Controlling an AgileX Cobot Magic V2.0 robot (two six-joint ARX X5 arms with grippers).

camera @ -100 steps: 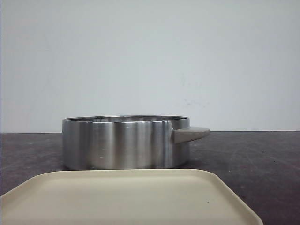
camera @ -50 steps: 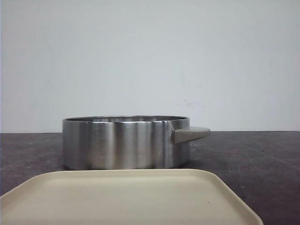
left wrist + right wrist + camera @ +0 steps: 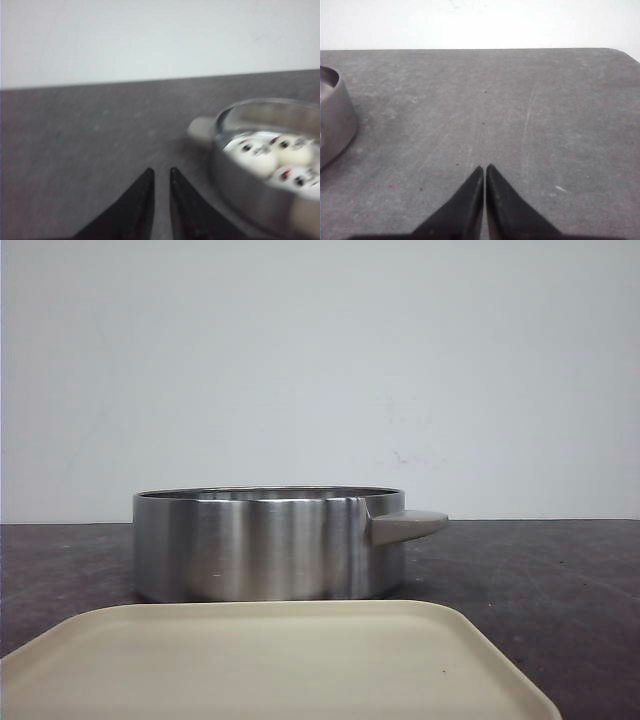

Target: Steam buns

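A round steel pot (image 3: pixel 260 550) with a beige handle (image 3: pixel 405 525) stands on the dark table; from the front its inside is hidden. In the blurred left wrist view the pot (image 3: pixel 250 200) holds white buns with black faces: one (image 3: pixel 255 155), a second (image 3: pixel 295 152) and a third (image 3: pixel 300 177) show, the rest being cut off. My left gripper (image 3: pixel 161 171) is empty, its jaws a narrow gap apart, over bare table beside the pot's handle (image 3: pixel 200 131). My right gripper (image 3: pixel 484 167) is shut and empty over bare table, well away from the pot (image 3: pixel 332 120). Neither gripper shows in the front view.
A beige tray (image 3: pixel 270 660) with nothing on it lies in front of the pot, nearest the camera. A plain white wall stands behind the table. The table's far edge and a rounded corner (image 3: pixel 620 52) show in the right wrist view.
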